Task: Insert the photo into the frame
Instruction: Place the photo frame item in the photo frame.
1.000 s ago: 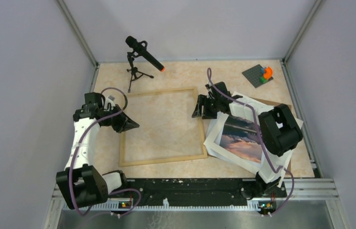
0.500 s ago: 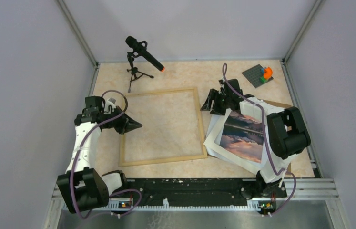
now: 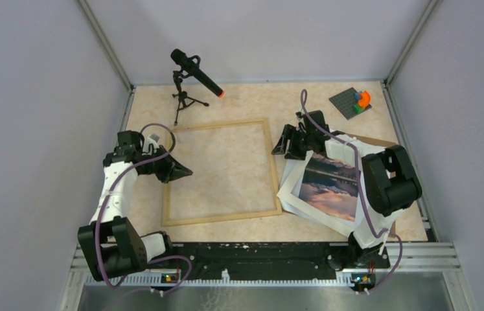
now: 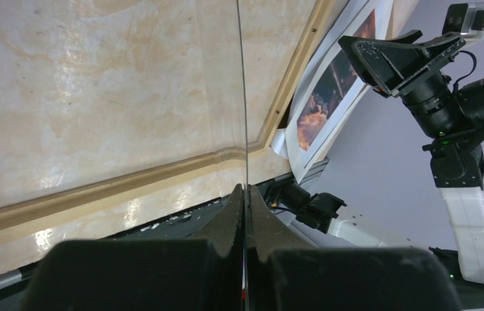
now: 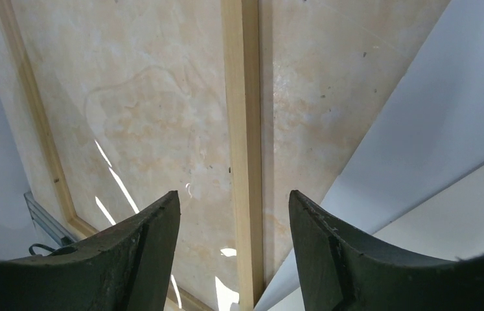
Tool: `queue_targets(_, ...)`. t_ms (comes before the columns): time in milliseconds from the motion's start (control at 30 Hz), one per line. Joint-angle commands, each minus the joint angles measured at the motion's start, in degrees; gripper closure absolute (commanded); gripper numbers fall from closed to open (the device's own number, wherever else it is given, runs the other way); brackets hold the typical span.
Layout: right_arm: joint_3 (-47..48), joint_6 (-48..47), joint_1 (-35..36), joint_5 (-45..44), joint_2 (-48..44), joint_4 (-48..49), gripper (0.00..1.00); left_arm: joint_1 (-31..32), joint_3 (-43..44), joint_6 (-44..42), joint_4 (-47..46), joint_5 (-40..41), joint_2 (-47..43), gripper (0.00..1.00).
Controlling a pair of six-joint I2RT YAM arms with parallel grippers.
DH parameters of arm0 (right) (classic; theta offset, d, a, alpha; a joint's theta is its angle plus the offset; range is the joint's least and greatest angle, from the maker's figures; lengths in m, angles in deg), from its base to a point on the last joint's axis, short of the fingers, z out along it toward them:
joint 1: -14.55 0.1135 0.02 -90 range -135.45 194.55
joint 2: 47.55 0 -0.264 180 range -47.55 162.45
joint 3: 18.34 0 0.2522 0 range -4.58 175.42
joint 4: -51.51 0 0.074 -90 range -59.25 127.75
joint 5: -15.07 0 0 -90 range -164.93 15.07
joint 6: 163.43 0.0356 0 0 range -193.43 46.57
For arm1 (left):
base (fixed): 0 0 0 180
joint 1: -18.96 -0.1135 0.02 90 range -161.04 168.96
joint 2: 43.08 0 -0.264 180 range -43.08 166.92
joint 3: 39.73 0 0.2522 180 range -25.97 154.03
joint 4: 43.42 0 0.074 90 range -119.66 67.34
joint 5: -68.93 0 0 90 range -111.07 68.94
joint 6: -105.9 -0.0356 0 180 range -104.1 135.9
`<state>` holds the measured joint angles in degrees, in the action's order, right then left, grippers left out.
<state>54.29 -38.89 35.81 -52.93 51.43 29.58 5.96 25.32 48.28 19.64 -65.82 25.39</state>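
**Top view, with both wrist views.** The frame [image 3: 223,217] lies flat at mid-table. The photo [image 3: 330,188] lies face up just to its right, stacked over a brown board [image 3: 375,139], and its near-left corner touches the frame's right strip.

**Left gripper** [image 4: 244,192]: jaws together on what appears to be a thin clear pane [image 4: 242,97], seen edge-on, at the frame's left side.

**Right gripper** [image 5: 232,197]: jaws apart and empty, above the right strip.

**Hazards, as judged:**
- If you close the right jaws here, you catch air rather than paper.
- If you pinch the stack's edge, you may lift what lies beneath along with the photo, or crease the paper.
- If you swing the left arm, the pane could slip from the jaws or knock the frame askew.
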Motion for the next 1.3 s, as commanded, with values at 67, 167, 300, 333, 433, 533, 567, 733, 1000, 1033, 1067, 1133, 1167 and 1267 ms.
queue_targets(67,-0.7,-1.6,1.2,-0.2,-0.1,2.1,0.39,-0.2,-1.9,-4.7,-0.5,1.9,0.9,0.96)
queue_targets(167,-0.6,-2.6,2.0,-1.3,0.1,1.7,0.39,-0.2,-1.9,-5.7,0.2,4.4,1.0,0.85)
queue_targets(300,-0.5,-3.8,2.8,-2.5,0.2,1.0,0.39,-0.2,-1.8,-6.5,0.4,9.2,0.2,0.71)
queue_targets(333,-0.5,-4.1,2.9,-2.6,0.2,1.0,0.39,-0.2,-1.9,-6.6,0.3,10.0,0.2,0.68)
queue_targets(433,-0.5,-4.6,3.0,-3.0,0.4,0.7,0.39,-0.3,-1.8,-7.1,-0.1,10.8,1.1,0.58)
queue_targets(533,-0.4,-5.2,3.0,-3.4,0.6,0.7,0.39,-0.2,-1.4,-8.2,-0.4,12.6,3.0,0.52)
queue_targets(567,-0.4,-5.4,3.0,-3.5,0.7,0.9,0.39,-0.3,-1.3,-8.8,-0.7,13.1,3.7,0.50)
queue_targets(733,0.3,-6.1,3.0,-3.1,1.5,1.1,0.39,-0.3,-0.4,-11.3,-2.6,11.7,6.8,0.41)
queue_targets(1000,-1.1,-6.8,3.0,-1.8,1.2,3.5,0.39,-0.5,0.6,-11.6,-4.5,12.5,6.0,0.18)
queue_targets(1033,-1.6,-6.8,3.0,-1.5,1.1,4.1,0.39,-0.5,0.6,-11.2,-4.8,13.2,5.8,0.18)
queue_targets(1067,-2.0,-6.8,3.0,-1.3,1.0,4.6,0.39,-0.5,0.7,-10.7,-5.1,13.9,5.7,0.18)
queue_targets(1133,-2.8,-6.6,3.0,-0.8,1.0,5.6,0.39,-0.6,1.3,-10.1,-5.2,15.6,6.0,0.19)
queue_targets(1167,-3.1,-6.4,3.0,-0.5,1.0,5.9,0.39,-0.7,1.7,-10.0,-5.2,16.2,6.4,0.21)
queue_targets(1267,-4.1,-6.0,3.0,0.9,0.6,7.4,0.39,-0.9,1.8,-9.5,-6.3,17.0,7.2,0.35)
